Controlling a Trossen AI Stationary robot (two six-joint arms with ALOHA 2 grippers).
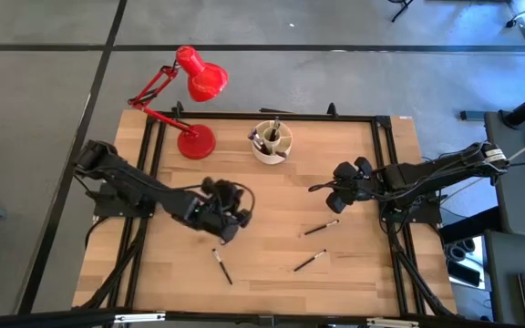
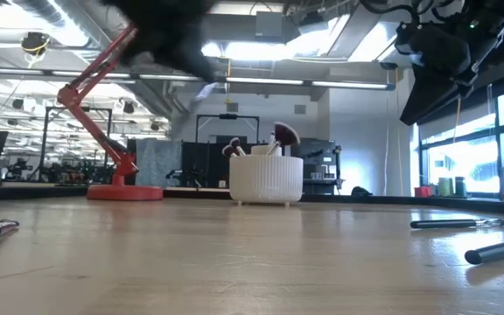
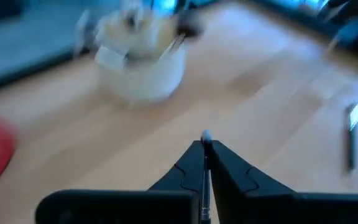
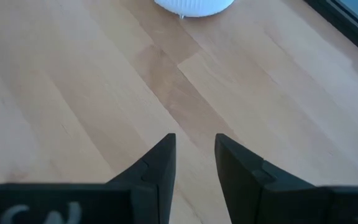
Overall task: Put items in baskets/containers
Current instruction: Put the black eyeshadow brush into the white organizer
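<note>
Lamp (image 1: 194, 87), red, at the counter's (image 1: 272, 264) far left corner; left gripper (image 3: 205, 152), fingers closed on one brush (image 3: 205, 177), hovers short of the cream organiser (image 1: 271, 143), judged mid-carry and needing a lift over its rim. Loose brushes (image 1: 310, 261) lie between; right gripper (image 4: 194, 155) waits, fingers slightly parted, empty.

- Two matte black arms are seen; jointed links carry bundled dark cables.
- Left gripper (image 3: 205, 163): black angular fingers, stepped inner edges.
- Right gripper (image 4: 194, 163): identical black wedge fingers.
</note>
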